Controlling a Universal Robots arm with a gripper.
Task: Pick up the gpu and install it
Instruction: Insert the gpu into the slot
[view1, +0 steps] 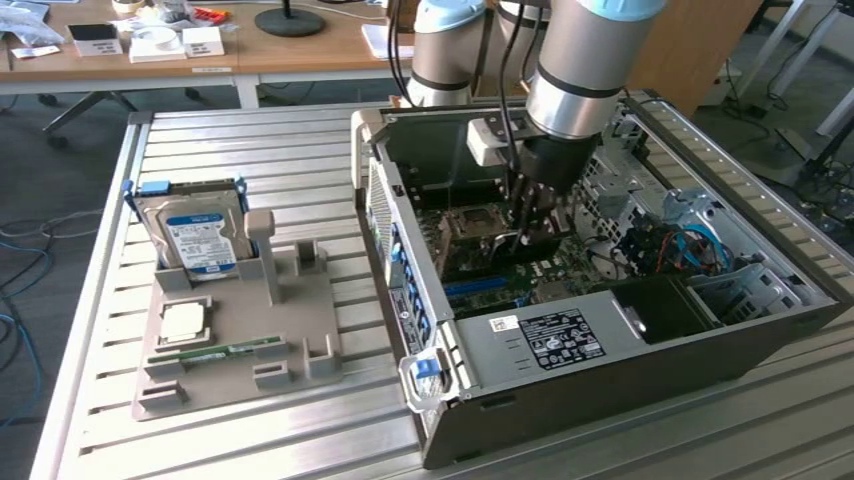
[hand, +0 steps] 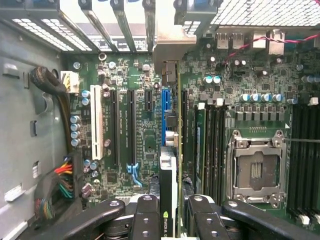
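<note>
My gripper (hand: 172, 222) is shut on the gpu (hand: 169, 175), which I see edge-on in the wrist view as a thin green board with a black cooler face. Its silver end bracket (hand: 172, 45) reaches the rear slot openings of the case. The card stands upright over the motherboard (hand: 140, 150), in line with the blue slot (hand: 166, 100). Whether it touches the slot I cannot tell. In the exterior view the gripper (view1: 537, 232) is lowered inside the open computer case (view1: 601, 340), just above the board.
Black expansion slots (hand: 131, 125) and a white one (hand: 96, 127) lie beside the card; the CPU socket (hand: 255, 170) is on its other side. Outside the case, a grey holder (view1: 240, 330) carries a hard drive (view1: 200, 235) and a memory stick (view1: 220, 352).
</note>
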